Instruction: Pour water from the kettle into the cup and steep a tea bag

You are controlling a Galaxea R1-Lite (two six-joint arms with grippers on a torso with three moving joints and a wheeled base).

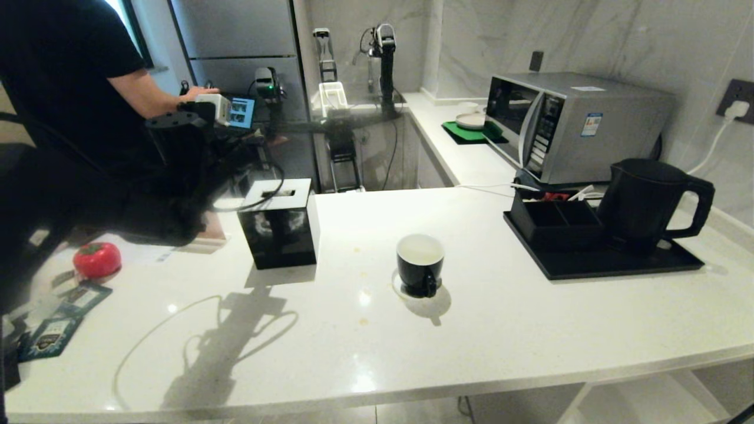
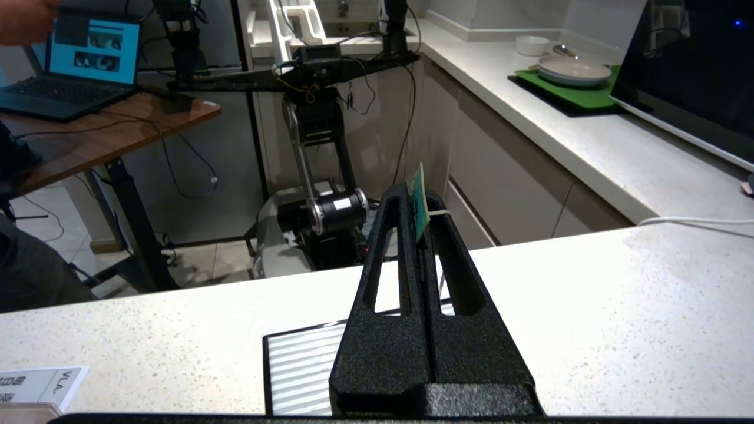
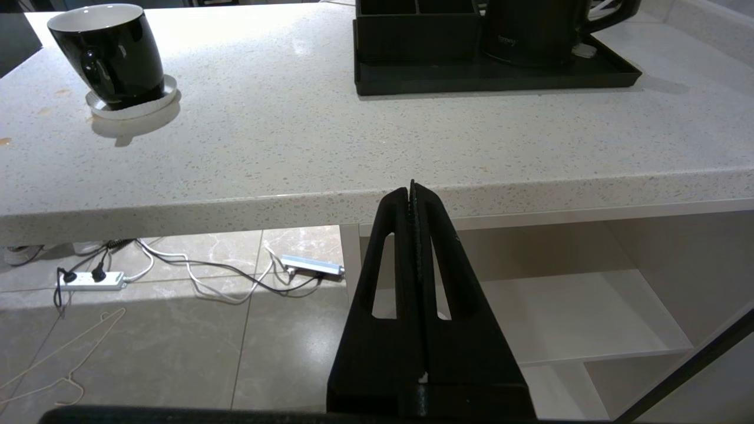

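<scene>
The black cup (image 1: 419, 265) with a white inside stands on a small coaster mid-counter; I cannot tell whether it holds water. The black kettle (image 1: 642, 200) stands on a black tray (image 1: 618, 265) at the right. My left gripper (image 2: 417, 200) hovers over the counter above a white-topped box, shut on the tea bag's teal tag (image 2: 419, 206). Its white string (image 2: 439, 212) runs off to one side, and the pouch is hidden beneath the fingers. My right gripper (image 3: 412, 191) is shut on nothing, parked just out past the counter's front edge, with the cup (image 3: 109, 53) and kettle (image 3: 530, 32) beyond.
A black tissue box (image 1: 280, 224) stands left of the cup, and a red tomato-shaped object (image 1: 97, 259) and teal packets (image 1: 59, 330) lie at the far left. A black organizer box (image 1: 554, 221) shares the tray. A microwave (image 1: 577, 123) sits behind. A person sits at a laptop at back left.
</scene>
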